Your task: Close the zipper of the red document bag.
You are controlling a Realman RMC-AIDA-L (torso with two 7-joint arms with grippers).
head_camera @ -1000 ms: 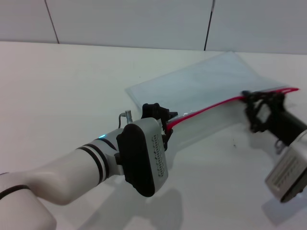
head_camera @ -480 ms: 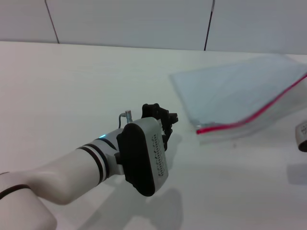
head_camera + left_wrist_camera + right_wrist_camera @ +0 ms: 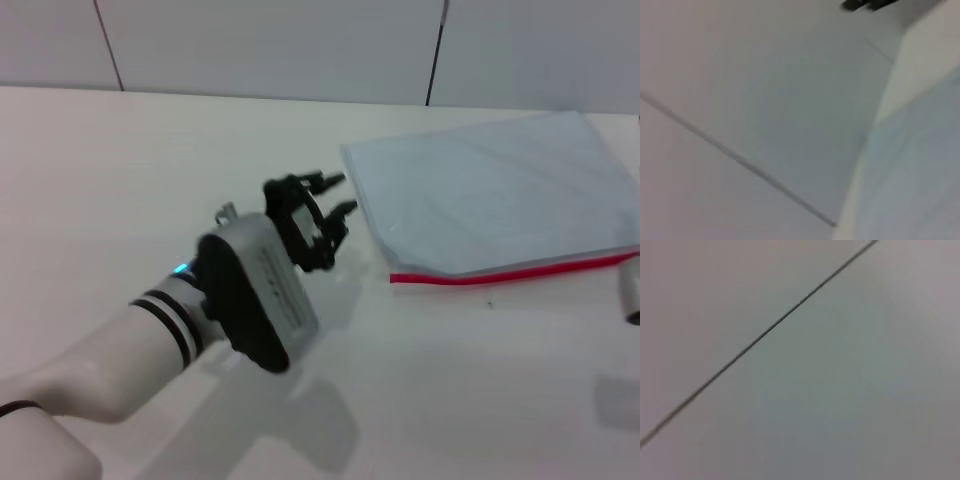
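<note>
A: We have our left gripper (image 3: 322, 212) raised above the table (image 3: 120, 200), fingers spread apart and holding nothing. The red document bag (image 3: 490, 190) lies flat to its right, well toward the far right side of the table, and just clear of the fingertips.

B: And the zipper (image 3: 510, 271) runs along the bag's near long edge, stretching from just right of our left gripper out to the right border of the head view. So its long axis lies roughly left to right, and the near end of the strip is on our left arm's side.

A: Our right gripper is out of sight; only a grey sliver of that arm shows at the right border, so we cannot tell its fingers.

B: Against a second ago, we then had the left claw on the zipper's end and the right one on the strip; the bag has since swung flatter and both have let go.
</note>
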